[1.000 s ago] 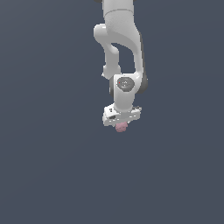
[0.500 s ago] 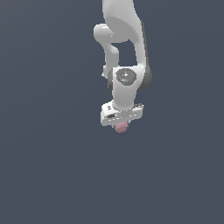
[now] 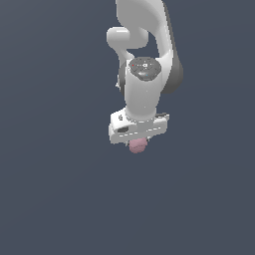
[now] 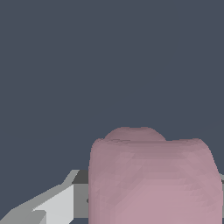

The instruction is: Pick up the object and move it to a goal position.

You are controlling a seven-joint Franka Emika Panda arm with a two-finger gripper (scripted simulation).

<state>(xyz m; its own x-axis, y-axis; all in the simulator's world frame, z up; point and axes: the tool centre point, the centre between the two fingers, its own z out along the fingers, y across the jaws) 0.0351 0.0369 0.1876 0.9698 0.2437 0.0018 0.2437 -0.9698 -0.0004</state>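
Bare simulated void, flat grey backdrop point(image 3: 50, 199)

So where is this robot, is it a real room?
Probably not: it looks like a computer simulation. There is only flat grey-blue background, a smooth white arm, and a pink blob at its tool.

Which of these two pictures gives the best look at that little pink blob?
The wrist view: the pink blob fills much of the picture, showing its rounded, lumpy surface beside a grey gripper finger. In the exterior view only a small pink bit peeks out under the white gripper.

Flat, even, shadowless simulator lighting
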